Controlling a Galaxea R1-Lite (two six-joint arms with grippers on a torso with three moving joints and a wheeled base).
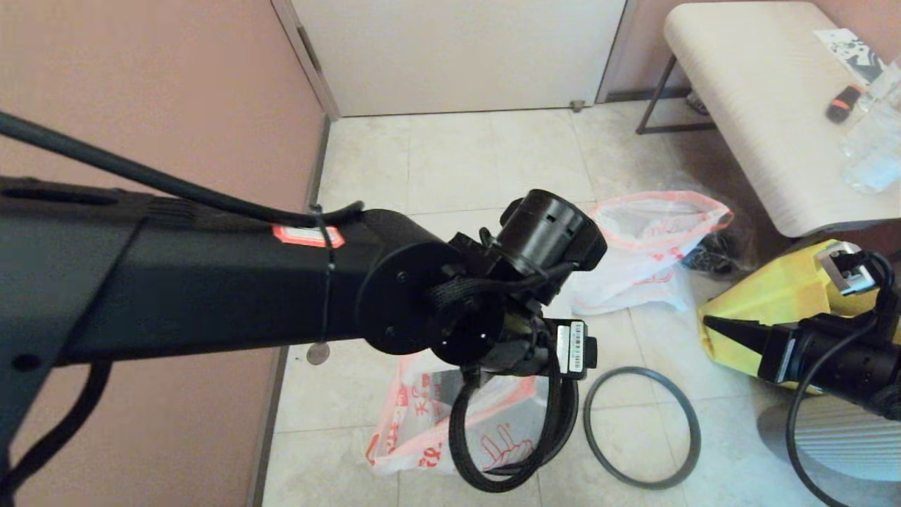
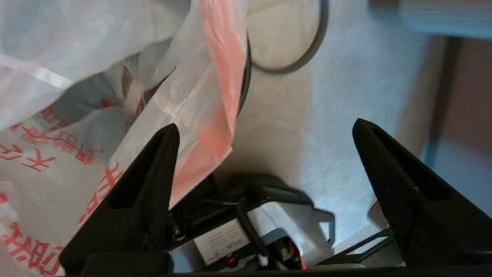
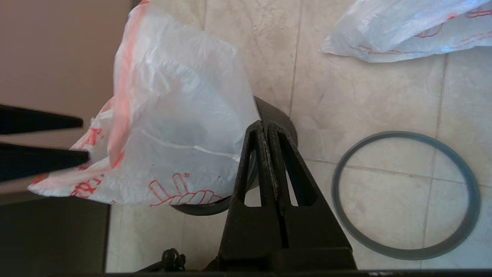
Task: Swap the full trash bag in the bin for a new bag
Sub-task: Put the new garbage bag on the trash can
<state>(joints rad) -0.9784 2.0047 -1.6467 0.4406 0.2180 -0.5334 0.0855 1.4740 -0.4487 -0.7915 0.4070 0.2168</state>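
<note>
Left claw gapes beside bag-lined bin.

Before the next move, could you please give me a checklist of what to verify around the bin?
1. New bag in the bin: ok, sitting in it.
2. Bag edge folded down over the rim: not ok, it stands up loose.
3. Hoop off the bin: ok, flat on the floor beside it.
4. Left gripper: ok, open at the bag's edge.
5. Right gripper ready for the hoop: not ok, shut and empty.
6. Other bag out of the way: ok, on the floor beyond.
</note>
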